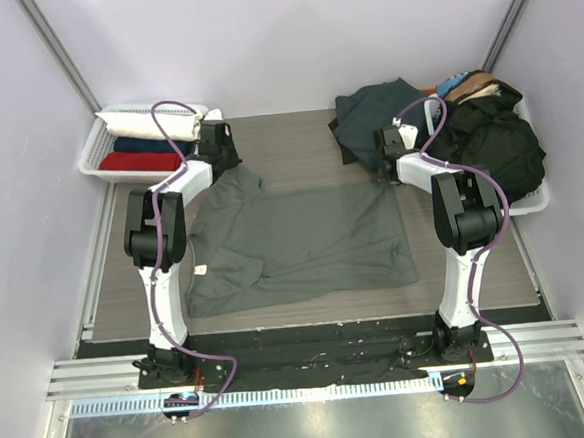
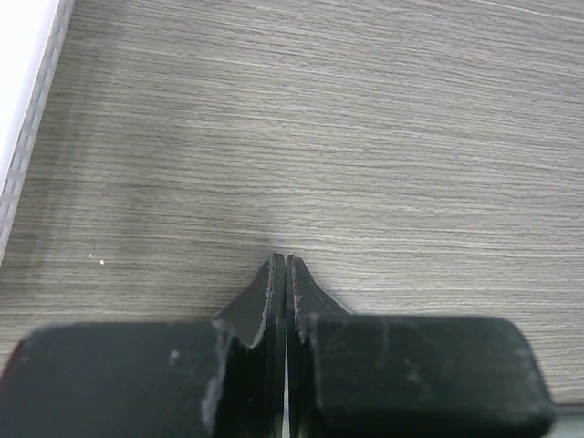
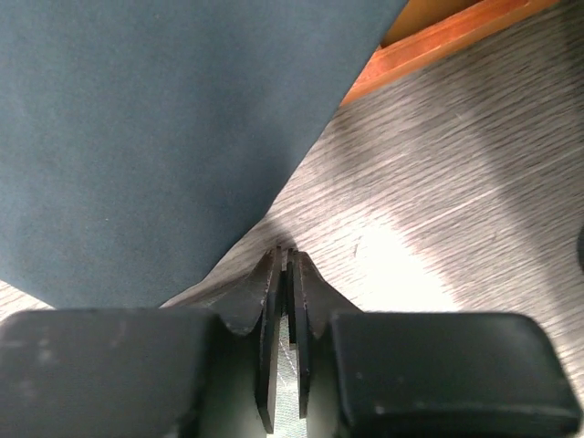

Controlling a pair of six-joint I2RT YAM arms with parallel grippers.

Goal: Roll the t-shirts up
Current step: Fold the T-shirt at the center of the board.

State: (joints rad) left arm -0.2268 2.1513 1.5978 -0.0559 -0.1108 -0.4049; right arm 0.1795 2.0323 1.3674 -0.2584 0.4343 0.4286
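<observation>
A sage-grey t-shirt (image 1: 304,240) lies spread flat on the table between my arms. My left gripper (image 1: 223,162) sits at its far left corner, and my right gripper (image 1: 386,162) sits at its far right corner. In the left wrist view the left gripper (image 2: 286,258) is shut, with only a thin pale sliver between the jaws and bare table ahead. In the right wrist view the right gripper (image 3: 290,254) is shut on a fold of grey cloth. A dark teal shirt (image 3: 137,119) lies just beyond it, and it also shows in the top view (image 1: 370,113).
A white lattice basket (image 1: 95,153) at the back left holds folded white, navy and red shirts; its edge shows in the left wrist view (image 2: 23,91). Another basket (image 1: 531,200) at the back right holds black clothes (image 1: 492,145). An orange-brown edge (image 3: 438,36) lies past the teal shirt.
</observation>
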